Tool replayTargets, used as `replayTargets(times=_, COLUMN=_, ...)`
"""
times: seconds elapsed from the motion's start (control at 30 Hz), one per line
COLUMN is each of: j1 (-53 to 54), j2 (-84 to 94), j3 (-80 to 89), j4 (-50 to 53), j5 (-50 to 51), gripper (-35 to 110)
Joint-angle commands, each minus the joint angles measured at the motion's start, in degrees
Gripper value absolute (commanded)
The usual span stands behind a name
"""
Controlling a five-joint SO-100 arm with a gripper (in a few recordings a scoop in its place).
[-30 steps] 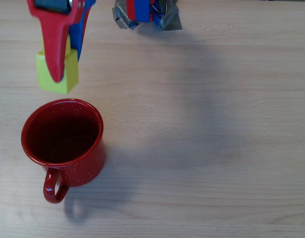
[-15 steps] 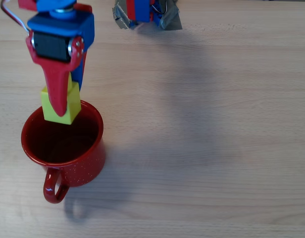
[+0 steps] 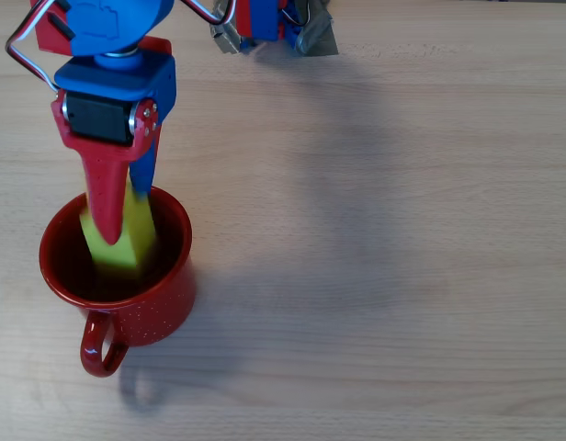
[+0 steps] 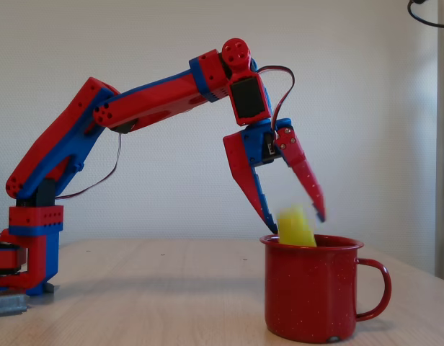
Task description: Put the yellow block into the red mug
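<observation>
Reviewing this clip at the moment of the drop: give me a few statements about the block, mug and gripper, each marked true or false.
1. The yellow block is at the rim of the red mug, partly above it in the fixed view. True.
2. The gripper is clamped shut on the block. False: in the fixed view its jaws stand spread, and the blurred block sits between them, apparently released.
3. The mug lies tipped on its side. False: it stands upright on the wooden table.
4. In the overhead view the mug's handle points toward the bottom edge of the picture. True.
5. The block rests on the table beside the mug. False: it is over the mug's opening.
</observation>
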Motion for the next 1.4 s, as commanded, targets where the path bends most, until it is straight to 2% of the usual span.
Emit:
replayTargets(times=0.0, j1=0.70, j2=3.08, j3=-3.08, j4=-1.23, j5=0.26, gripper=32)
replayTargets(times=0.23, j1=0.79, j2=3.08, j3=-3.08, j4=-2.29, j5=0.00, gripper=38)
replayTargets(times=0.5, j1=0.97, j2=3.34, j3=-3.08, j4=-2.46, j5=-0.26, gripper=36)
replayTargets(times=0.63, j1=1.14, j2=3.52, j3=-3.08, j4=-2.46, j5=-0.53, gripper=27)
replayTargets(times=0.7, j1=1.23, j2=3.69, j3=-3.08, j4=-2.46, j5=-0.62, gripper=6)
replayTargets(times=0.73, j1=1.32, j2=3.78, j3=-3.08, j4=-2.37, j5=-0.62, gripper=1)
replayTargets(times=1.07, j1=1.49, j2=6.50, j3=-2.55, j4=-3.08, j5=0.00, gripper=0)
replayTargets(times=1.37, j1=0.26, j2=14.94, j3=5.19, j4=-8.88, j5=2.02, gripper=0)
